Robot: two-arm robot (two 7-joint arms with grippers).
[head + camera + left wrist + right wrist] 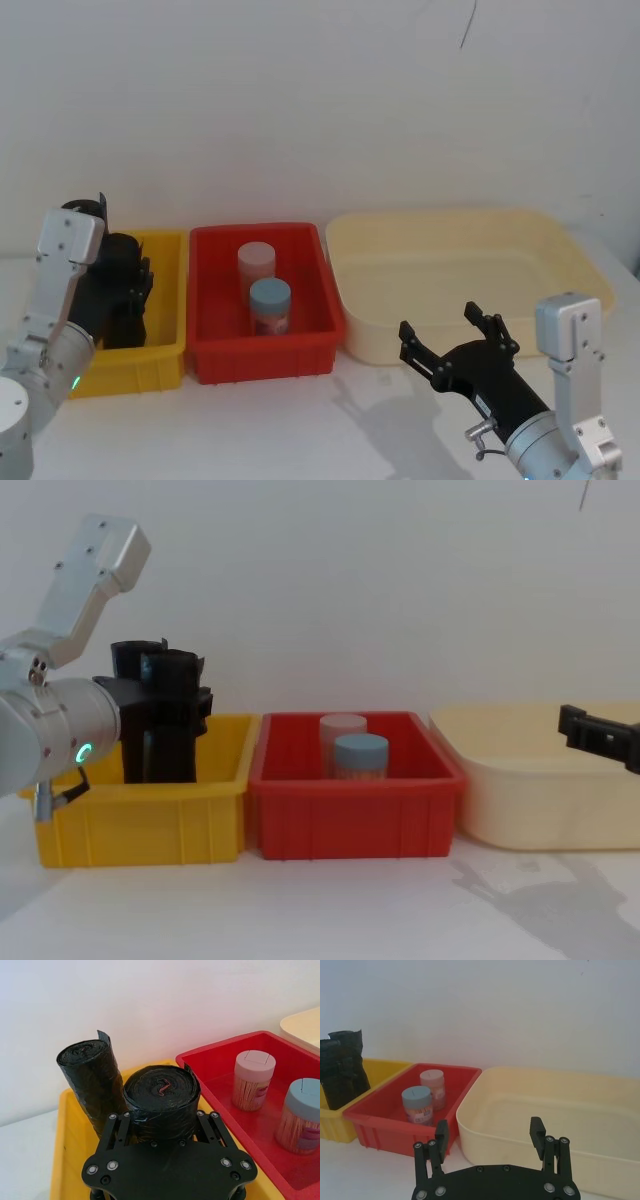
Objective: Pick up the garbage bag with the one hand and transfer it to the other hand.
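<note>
**Left hand on the roll, right hand open and waiting**

Far left: the yellow bin (140, 825) holds two black rolls. The garbage bag (161, 1092) is the nearer one, standing upright with its long axis vertical and its top well above the bin rim. A second roll (90, 1080) leans just behind it.

The left hand (162, 1120) comes in from the side near the bag's top. One finger sits against each flank, so it reads as a pinch across the width. Can't tell if the bag's base has left the bin floor.

Middle: the red bin (350, 820) has two lidded jars, not part of this job.

Right: the cream tub (530, 800). The right hand (489, 1134) hovers over the bench (300, 430) in front of the tub, fingers spread, nothing in them.

Key geometry: the bag is at the left hand, and the right hand is well apart, past the red bin. My read is lift straight up along the roll's axis to clear the rim and the leaning neighbour. Then carry right, keeping the lower half exposed for the receiving hand.
</note>
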